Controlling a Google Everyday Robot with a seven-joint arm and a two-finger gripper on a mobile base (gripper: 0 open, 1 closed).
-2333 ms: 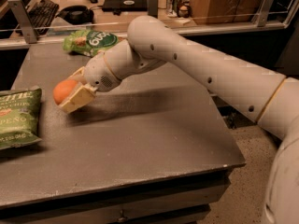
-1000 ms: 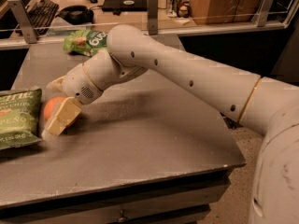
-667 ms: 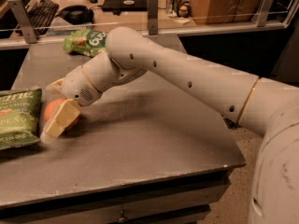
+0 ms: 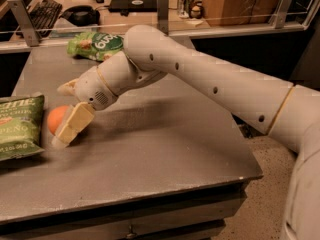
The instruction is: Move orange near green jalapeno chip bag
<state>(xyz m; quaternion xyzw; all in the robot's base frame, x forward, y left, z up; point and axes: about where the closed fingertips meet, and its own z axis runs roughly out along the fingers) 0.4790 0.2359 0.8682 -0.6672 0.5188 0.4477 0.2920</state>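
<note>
Small round orange fruit (image 4: 54, 119) on grey bench (image 4: 165, 154), just beside right edge of dark green flat chip bag lettered "ENO" (image 4: 19, 126). Gripper (image 4: 61, 115) low at bench's left side, fingers (image 4: 75, 124) spread wide around orange, far finger clear of it. Brighter green bag (image 4: 95, 44) at far edge, well apart.

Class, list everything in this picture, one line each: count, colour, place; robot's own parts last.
table: one, grey, centre.
green jalapeno chip bag: one, dark green, flat at the table's left edge.
orange: one, orange, on the table beside the jalapeno bag.
second chip bag: one, brighter green, table's far end.
keyboard: one, black, background, upper left.
arm: one, white, reaching in from the right.
gripper: one, beige, low over the table at the orange.
</note>
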